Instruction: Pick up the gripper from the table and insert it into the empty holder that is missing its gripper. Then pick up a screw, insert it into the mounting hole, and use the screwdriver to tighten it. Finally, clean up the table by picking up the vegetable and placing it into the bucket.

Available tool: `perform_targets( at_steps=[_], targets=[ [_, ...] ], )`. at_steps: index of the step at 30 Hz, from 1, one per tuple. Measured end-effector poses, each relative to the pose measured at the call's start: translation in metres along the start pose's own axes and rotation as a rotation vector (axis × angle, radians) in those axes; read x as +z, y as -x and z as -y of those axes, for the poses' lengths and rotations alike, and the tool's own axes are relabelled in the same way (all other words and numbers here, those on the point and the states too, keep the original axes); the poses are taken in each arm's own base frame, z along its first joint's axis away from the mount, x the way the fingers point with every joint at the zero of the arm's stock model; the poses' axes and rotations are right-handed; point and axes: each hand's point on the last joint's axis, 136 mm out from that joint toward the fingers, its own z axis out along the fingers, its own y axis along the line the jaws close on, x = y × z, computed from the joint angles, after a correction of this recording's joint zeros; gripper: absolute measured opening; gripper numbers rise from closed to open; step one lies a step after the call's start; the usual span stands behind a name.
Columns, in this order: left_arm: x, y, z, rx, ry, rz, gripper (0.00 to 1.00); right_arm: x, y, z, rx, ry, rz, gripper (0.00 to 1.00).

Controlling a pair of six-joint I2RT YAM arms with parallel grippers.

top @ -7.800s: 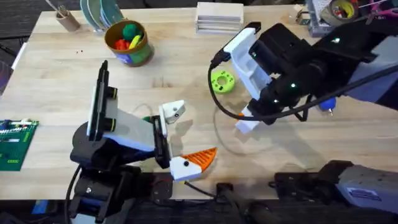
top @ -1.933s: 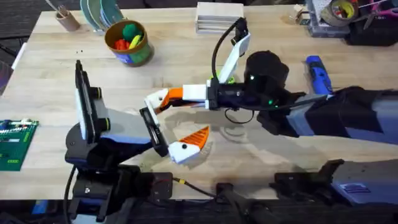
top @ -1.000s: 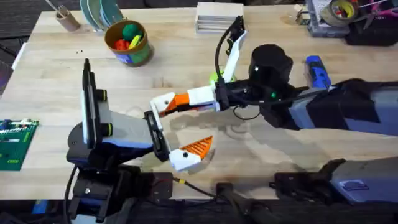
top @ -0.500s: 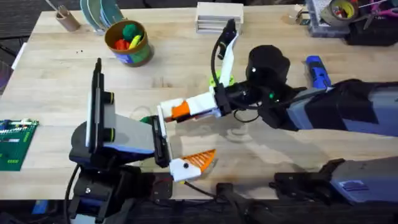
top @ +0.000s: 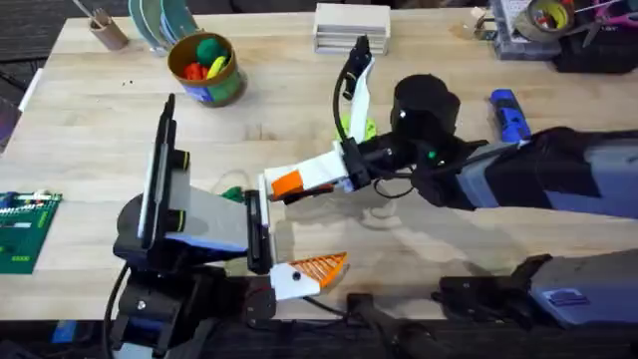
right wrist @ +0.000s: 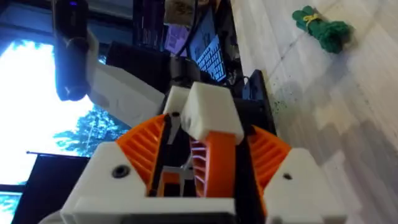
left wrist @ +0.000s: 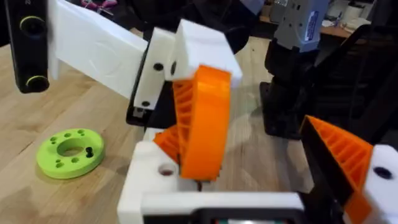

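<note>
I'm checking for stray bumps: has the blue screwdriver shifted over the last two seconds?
No. In the overhead view the screwdriver lies at the same spot on the table, right of the right arm's dark wrist, below the clutter at the far edge.

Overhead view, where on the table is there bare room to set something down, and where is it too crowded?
Bare wood lies between the bucket and the left arm, and between the white block stack and the screwdriver. The middle is crowded: the right gripper meets the left gripper there, with the vegetable and lime-green disc alongside.

Robotics lab, circuit board, tape roll
</note>
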Motion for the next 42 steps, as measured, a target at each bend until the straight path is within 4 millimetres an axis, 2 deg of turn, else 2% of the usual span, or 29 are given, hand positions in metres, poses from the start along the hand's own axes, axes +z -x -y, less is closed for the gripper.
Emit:
perform_targets(
  at_steps=[6,11,16,20,24,28,34,42],
  targets=[
    [0.000,0.000,0.000,0.000,0.000,0.000,0.993,-0.006,0.006,0.002,0.002,-0.007,0.022,0.866],
    [0.000,0.000,0.000,0.000,0.000,0.000,0.993,-0.025,0.023,0.010,0.008,-0.027,0.088,0.943],
    [0.000,0.000,0.000,0.000,0.000,0.000,0.992,-0.056,0.048,0.018,0.005,-0.056,0.192,0.949],
    [0.000,0.000,0.000,0.002,0.000,0.000,0.993,-0.091,0.078,0.020,-0.017,-0.084,0.300,0.950],
    [0.000,0.000,0.000,0.003,-0.001,0.000,0.993,-0.128,0.112,0.011,-0.093,-0.106,0.401,0.953],
    [0.000,0.000,0.000,0.003,-0.001,0.000,0.993,-0.156,0.136,-0.001,-0.188,-0.130,0.456,0.955],
    [0.000,0.000,0.000,0.003,-0.002,0.000,0.993,-0.188,0.158,-0.007,-0.274,-0.188,0.495,0.957],
    [0.000,0.000,0.000,0.002,-0.002,0.000,0.992,-0.220,0.175,-0.001,-0.292,-0.301,0.516,0.957]
  ],
)
